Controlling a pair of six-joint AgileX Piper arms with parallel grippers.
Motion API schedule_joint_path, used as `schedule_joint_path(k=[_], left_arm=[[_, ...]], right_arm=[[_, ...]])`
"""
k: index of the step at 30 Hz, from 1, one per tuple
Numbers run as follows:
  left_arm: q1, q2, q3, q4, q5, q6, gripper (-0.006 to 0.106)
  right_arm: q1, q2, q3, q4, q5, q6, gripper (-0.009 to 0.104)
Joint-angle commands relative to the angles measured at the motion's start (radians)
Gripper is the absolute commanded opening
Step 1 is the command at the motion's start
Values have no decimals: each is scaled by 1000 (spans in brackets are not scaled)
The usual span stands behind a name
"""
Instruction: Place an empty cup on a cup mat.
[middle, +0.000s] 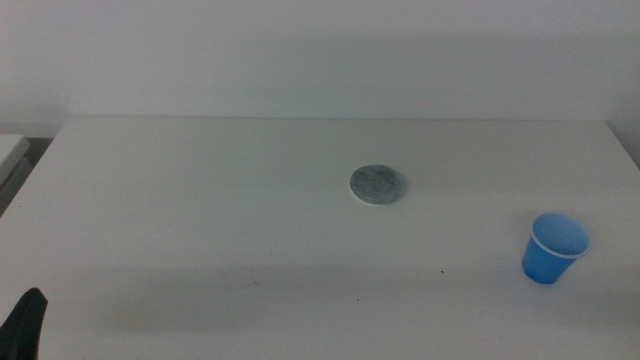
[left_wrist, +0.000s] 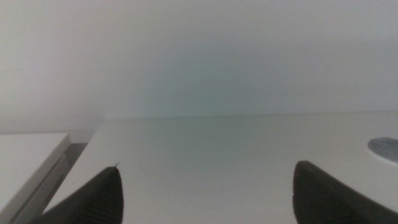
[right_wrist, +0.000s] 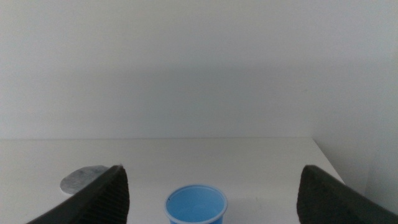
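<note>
So nothing is done yet: the cup (middle: 554, 248) stands upright on the table (middle: 200, 220), well apart from the cup mat (middle: 378, 185). My right gripper (right_wrist: 214, 199) has its jaws spread wide, facing the cup. My left gripper (left_wrist: 205, 199) waits, likewise spread and empty.

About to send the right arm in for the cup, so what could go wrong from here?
The cup is light, tapered and near the table's right edge; a poorly centred close by the open right gripper could tip it or push it off. The cup mat is barely wider than the cup, so it may land off-centre. The left gripper waits open at the near left corner.
</note>
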Motion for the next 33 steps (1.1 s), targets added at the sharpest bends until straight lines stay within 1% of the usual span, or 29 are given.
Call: schedule_joint_path(k=[1, 2, 4, 11, 14, 21, 24, 26, 27, 31, 33], left_arm=[[-1, -4, 0, 2, -12, -3, 94], [-1, -4, 0, 2, -12, -3, 94], [-1, -4, 0, 2, -12, -3, 94], [-1, -4, 0, 2, -12, -3, 94], [-1, -4, 0, 2, -12, -3, 94], [-1, -4, 0, 2, -12, -3, 94], [-1, -4, 0, 2, -12, -3, 94], [-1, -4, 0, 2, -12, -3, 94], [-1, -4, 0, 2, -12, -3, 94], [-1, -4, 0, 2, -12, -3, 94], [-1, -4, 0, 2, -12, -3, 94]], right_arm=[[1, -4, 4, -2, -10, 0, 93], [1, -4, 4, -2, 23, 0, 93], [1, -4, 4, -2, 35, 0, 93], [1, -4, 4, -2, 42, 2, 93], [1, -4, 4, -2, 42, 26, 93], [1, -4, 0, -2, 41, 140, 93], [1, 24, -65, -2, 62, 209, 93], [1, 95, -150, -9, 167, 225, 93], [1, 146, -201, -17, 247, 225, 93], [1, 374, -419, -87, 510, 217, 93], [1, 494, -534, -102, 602, 217, 93]])
